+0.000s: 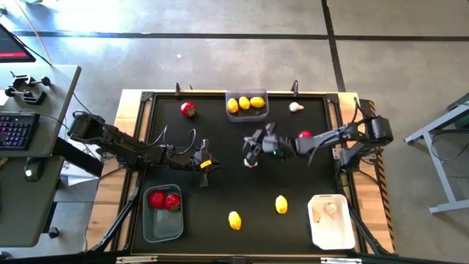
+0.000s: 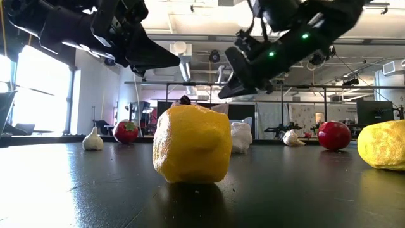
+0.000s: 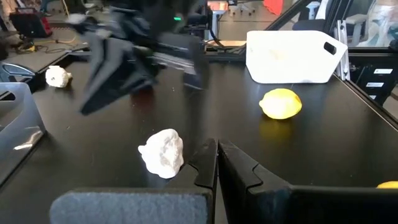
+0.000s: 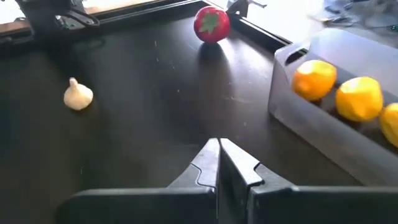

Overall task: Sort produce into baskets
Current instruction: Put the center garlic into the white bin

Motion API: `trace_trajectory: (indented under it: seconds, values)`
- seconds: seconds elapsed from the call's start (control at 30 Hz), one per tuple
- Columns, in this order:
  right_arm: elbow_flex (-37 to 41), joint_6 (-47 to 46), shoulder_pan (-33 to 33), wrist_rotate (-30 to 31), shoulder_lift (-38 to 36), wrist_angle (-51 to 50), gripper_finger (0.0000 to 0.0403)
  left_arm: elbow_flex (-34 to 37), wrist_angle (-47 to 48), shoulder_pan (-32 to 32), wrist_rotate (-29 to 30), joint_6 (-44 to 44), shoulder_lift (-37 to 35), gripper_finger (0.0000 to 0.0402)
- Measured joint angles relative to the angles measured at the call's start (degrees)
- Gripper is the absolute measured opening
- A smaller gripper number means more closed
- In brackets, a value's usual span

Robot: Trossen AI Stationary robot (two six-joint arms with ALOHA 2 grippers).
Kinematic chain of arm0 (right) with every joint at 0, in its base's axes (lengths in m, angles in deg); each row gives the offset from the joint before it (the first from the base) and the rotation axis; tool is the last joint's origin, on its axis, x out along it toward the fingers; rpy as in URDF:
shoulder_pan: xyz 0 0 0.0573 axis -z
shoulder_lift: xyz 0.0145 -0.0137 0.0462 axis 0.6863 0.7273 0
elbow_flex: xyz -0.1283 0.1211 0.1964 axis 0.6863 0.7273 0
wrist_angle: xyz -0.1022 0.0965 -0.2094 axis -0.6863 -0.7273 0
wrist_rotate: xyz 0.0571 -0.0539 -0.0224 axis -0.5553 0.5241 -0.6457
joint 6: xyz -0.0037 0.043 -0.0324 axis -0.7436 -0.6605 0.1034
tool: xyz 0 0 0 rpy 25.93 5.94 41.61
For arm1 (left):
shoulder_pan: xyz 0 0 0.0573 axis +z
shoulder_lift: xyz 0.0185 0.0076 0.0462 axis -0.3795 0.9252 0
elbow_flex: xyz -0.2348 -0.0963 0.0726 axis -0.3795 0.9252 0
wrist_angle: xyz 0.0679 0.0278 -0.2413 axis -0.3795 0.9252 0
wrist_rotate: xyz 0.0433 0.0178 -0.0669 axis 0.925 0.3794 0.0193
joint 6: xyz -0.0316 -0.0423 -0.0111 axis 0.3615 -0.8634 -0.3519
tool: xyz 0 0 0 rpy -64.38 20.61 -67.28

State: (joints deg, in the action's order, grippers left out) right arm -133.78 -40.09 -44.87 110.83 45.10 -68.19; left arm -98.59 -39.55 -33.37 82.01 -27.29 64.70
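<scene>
A whitish garlic bulb (image 1: 251, 163) (image 3: 163, 152) lies mid-table between my two grippers. My left gripper (image 1: 214, 166) (image 3: 216, 157) is shut just left of it, above the table. My right gripper (image 1: 250, 151) (image 4: 219, 155) is shut above and just beyond the bulb. A grey basket (image 1: 258, 114) at the far edge holds three lemons. Another grey basket (image 1: 163, 224) near left holds two red fruits. The white basket (image 1: 331, 229) near right holds garlic. Two loose lemons (image 1: 234, 220) (image 1: 281, 204) lie near the front.
A red fruit (image 1: 188, 109) lies far left and another (image 1: 305, 135) beside my right arm. One garlic (image 1: 295, 107) lies far right, another (image 4: 78, 95) shows in the right wrist view. A desk with a keyboard (image 1: 16, 130) stands left of the table.
</scene>
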Motion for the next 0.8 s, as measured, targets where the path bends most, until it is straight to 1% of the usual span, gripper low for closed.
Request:
trace_trajectory:
  seconds: [0.07, 0.17, 0.27, 0.33, 0.43, 0.53, 0.7, 0.8]
  values:
    - [0.6, -1.6, -3.2, 4.8, 0.0, -0.4, 0.0000, 0.0, 0.0, 0.0, 0.0, 0.0, 0.0, 0.0000]
    - [0.3, -4.1, -7.0, 9.2, 0.0, -1.6, 0.0005, 0.0, 0.0, 0.0, 0.0, 0.1, 0.0, 0.0000]
    - [-0.8, -4.7, -9.1, 11.6, 0.0, -3.4, 0.0021, 0.0, -0.2, 0.0, 0.0, 1.4, 0.0, 0.0000]
    - [-1.1, -4.4, -10.2, 11.7, 0.0, -4.0, 0.0042, 0.0, -0.6, 0.0, 0.0, 2.1, 0.0, 0.0000]
    - [-1.1, -4.2, -11.5, 11.6, 0.0, -4.8, 0.0090, 0.0, -1.7, 0.2, 0.0, 2.7, 0.0, 0.0000]
    - [-1.2, -5.2, -12.2, 11.2, 0.1, -6.6, 0.0151, 0.0, -1.9, 0.2, 0.0, 2.7, 0.0, 0.0000]
    - [-1.2, -6.0, -12.2, 7.6, 1.5, -8.8, 0.0254, 0.0, -1.9, 0.2, 0.0, 2.7, 0.0, 0.0000]
    - [-1.2, -6.2, -12.0, 7.1, 3.1, -9.0, 0.0292, 0.0, -1.8, 0.2, 0.0, 2.6, 0.0, 0.0000]
